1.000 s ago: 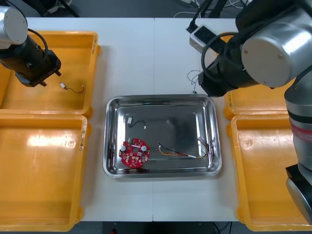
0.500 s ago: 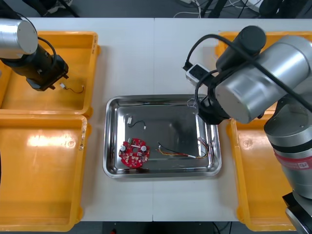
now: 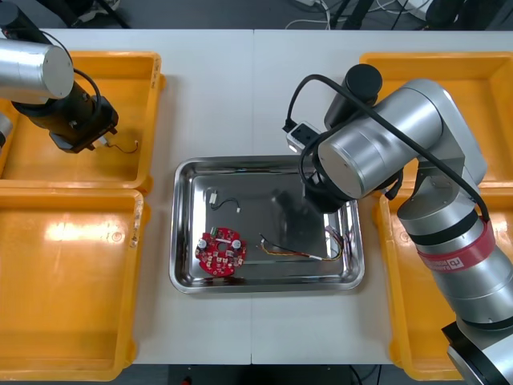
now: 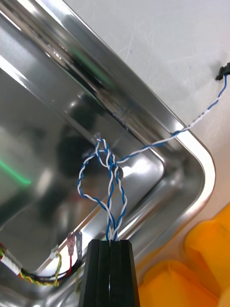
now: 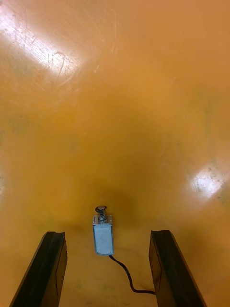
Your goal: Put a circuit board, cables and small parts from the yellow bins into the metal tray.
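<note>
Seen from above, the right arm (image 3: pixel 377 152) blocks the right gripper (image 4: pixel 110 242) and the far right corner of the metal tray (image 3: pixel 264 282), so the twisted blue and white cable (image 4: pixel 112 225) pinched in it is buried underneath. At the wrist, that cable's loose end finishes in a dark tip too small to identify. The left arm (image 3: pixel 76 120) covers the left gripper (image 5: pixel 106 233) and part of the small metal part (image 5: pixel 103 237); its black lead (image 5: pixel 125 277) ends in the bin.
</note>
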Controlling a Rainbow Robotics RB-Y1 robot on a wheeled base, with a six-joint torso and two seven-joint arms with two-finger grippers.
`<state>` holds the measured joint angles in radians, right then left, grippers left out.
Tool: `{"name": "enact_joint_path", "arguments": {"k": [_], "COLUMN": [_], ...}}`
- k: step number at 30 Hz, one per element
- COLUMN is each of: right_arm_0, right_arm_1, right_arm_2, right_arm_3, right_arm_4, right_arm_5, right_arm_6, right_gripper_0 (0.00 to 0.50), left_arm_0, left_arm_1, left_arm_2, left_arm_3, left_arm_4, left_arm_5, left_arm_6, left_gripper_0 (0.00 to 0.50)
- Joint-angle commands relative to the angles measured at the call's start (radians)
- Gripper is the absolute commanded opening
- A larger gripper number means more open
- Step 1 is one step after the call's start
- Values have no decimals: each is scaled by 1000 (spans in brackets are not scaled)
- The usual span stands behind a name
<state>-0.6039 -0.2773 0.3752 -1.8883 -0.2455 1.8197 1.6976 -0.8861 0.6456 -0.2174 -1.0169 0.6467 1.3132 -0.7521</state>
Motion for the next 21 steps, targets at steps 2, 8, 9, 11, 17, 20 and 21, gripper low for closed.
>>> {"name": "enact_joint_path", "arguments": {"k": [2,8,9,11,17,20,21], "right_arm_0": [-53,-76,-80,-83,-83,-82,-82], "right_arm_1": [23,26,26,27,29,29,29], "right_arm_2": [10,10,10,10,25,44,44], "right_arm_3": [41,98,104,115,141,143,143], "right_arm_4": [3,-8,-11,-17,-34,-23,-25], "right_arm_5": [-69,-140,-151,-169,-227,-232,-231], "right_arm_6": [-21,-35,-38,-39,-33,-30,-32], "right_gripper_0": [0,0,0,0,0,0,0], "left_arm_0": [-14,-4,-4,-2,3,12,13], "left_arm_1": [-6,-6,-6,-6,-6,-6,-6], "left_arm_2": [-34,-37,-37,-37,-37,-37,-37], "left_arm_3": [-8,-8,-8,-8,-8,-8,-8], "left_arm_4": [1,2,1,1,-4,-6,-6], "left_arm_5": [-12,-20,-20,-20,-22,-31,-32], "left_arm_6": [45,40,39,37,34,30,28], "left_gripper_0": [500,500,500,500,500,500,500]}}
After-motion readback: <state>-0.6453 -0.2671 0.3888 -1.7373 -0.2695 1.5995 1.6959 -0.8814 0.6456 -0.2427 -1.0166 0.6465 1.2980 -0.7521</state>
